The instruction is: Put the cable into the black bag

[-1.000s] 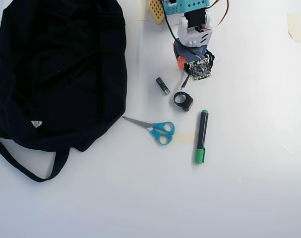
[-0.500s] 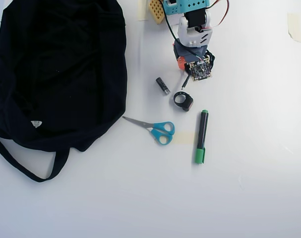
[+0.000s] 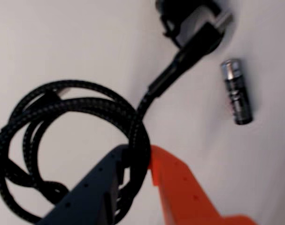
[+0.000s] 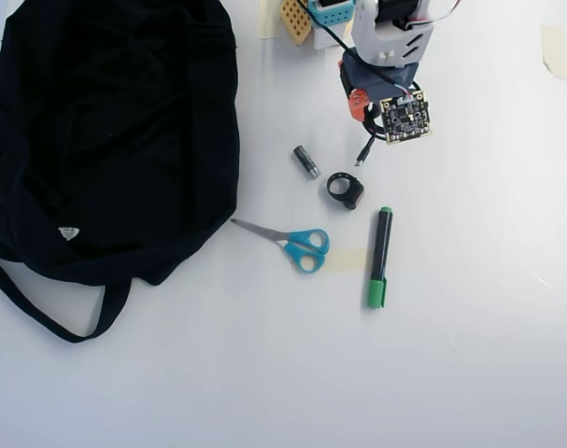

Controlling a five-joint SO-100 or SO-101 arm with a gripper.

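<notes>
The cable (image 3: pixel 86 105) is a black braided coil with a plug end (image 3: pixel 198 40) that stretches away over the white table. My gripper (image 3: pixel 138 159) is shut on one side of the coil, which is pinched between the dark blue jaw and the orange jaw. In the overhead view my gripper (image 4: pixel 365 105) is at the top centre, under the wrist camera board, and the cable's end (image 4: pixel 365 149) sticks out below it. The black bag (image 4: pixel 115 131) lies flat at the left, well apart from my gripper.
A small battery (image 4: pixel 306 161) (image 3: pixel 237 91), a black ring-shaped item (image 4: pixel 345 189), blue-handled scissors (image 4: pixel 300 245) and a green marker (image 4: pixel 380 257) lie between my gripper and the table's middle. Small boards (image 4: pixel 311 14) stand by the arm's base.
</notes>
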